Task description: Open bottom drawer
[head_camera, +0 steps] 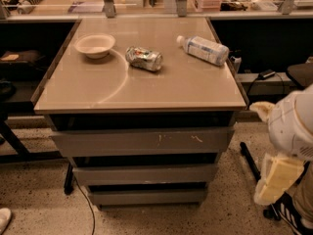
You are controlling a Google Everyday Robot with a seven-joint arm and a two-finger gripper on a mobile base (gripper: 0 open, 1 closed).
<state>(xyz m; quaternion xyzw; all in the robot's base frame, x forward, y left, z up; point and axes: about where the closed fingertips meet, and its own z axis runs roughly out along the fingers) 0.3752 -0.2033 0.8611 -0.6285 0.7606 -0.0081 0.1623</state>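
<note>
The bottom drawer [146,197] is the narrowest of three grey drawers under the table, with a plain face, and it is pushed in. Above it sit the mid-width drawer [144,174] and the widest drawer [142,142] with pale scratch marks, both shut. My gripper [276,179] hangs at the right of the cabinet, on the white arm [296,126], a little above the height of the tabletop. It is apart from the drawers and touches nothing.
On the tabletop [161,89] lie a white bowl [95,45], a crushed can [144,58] and a plastic bottle [203,49]. A black stand leg [252,163] and cables are on the floor to the right. A cable [88,209] runs under the cabinet's left.
</note>
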